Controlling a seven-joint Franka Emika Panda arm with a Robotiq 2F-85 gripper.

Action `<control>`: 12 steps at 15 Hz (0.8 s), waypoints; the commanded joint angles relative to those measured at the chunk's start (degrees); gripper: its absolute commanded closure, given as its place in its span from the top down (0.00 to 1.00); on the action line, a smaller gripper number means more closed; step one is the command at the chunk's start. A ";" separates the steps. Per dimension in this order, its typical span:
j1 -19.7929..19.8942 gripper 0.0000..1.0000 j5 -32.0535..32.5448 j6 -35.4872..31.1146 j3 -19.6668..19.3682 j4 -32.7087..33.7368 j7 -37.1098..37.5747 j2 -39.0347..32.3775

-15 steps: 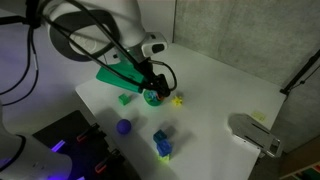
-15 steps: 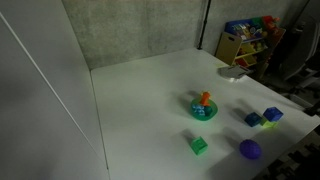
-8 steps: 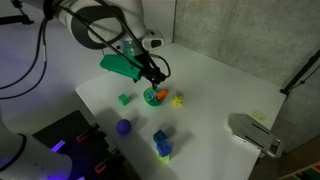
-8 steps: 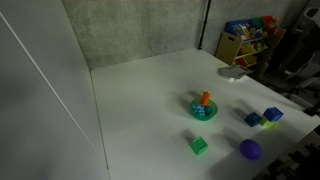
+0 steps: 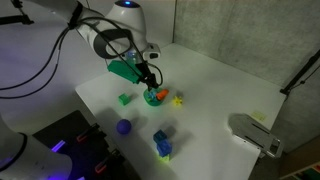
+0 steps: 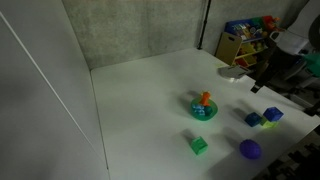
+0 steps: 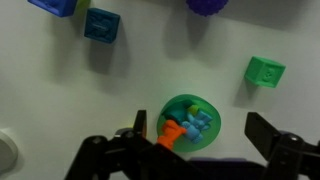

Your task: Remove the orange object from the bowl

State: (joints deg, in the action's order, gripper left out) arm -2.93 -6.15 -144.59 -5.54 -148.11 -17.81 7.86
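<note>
1. Looking down through the wrist view, I see the gripper (image 7: 198, 124) with its fingers (image 7: 140, 124) spread wide apart and holding nothing. The bowl (image 7: 172, 106) lies between them.
2. The orange piece (image 7: 172, 132) is in the bowl, on the side toward the finger at the left of that view. Some blue bits lie next to it, and I can't make out what they are.
3. In an exterior view the gripper (image 5: 151, 82) hangs high above the bowl (image 5: 152, 99). No finger touches the rim.
4. In an exterior view the orange piece (image 6: 206, 98) sticks up above the bowl (image 6: 203, 113). The bowl sits on the inner part of the desk (image 6: 140, 100), not at any edge or corner.
5. The star (image 5: 178, 99) lies just beside the bowl, and the green block (image 5: 124, 99) is near it on the opposite side.
6. The purple ball (image 5: 124, 127) and the blue blocks (image 5: 162, 142) sit closer to the desk edge nearest that camera, apart from the bowl.
</note>
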 commanded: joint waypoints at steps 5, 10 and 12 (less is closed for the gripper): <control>0.67 1.00 -9.77 -7.54 3.84 4.71 -0.77 -11.40; 2.42 1.00 -14.34 -14.22 6.36 7.29 -1.80 -16.43; 3.31 1.00 -14.64 -16.31 7.57 8.97 -1.44 -19.08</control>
State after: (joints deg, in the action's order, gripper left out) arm -1.64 -19.01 -158.67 -0.14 -142.54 -18.16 -7.23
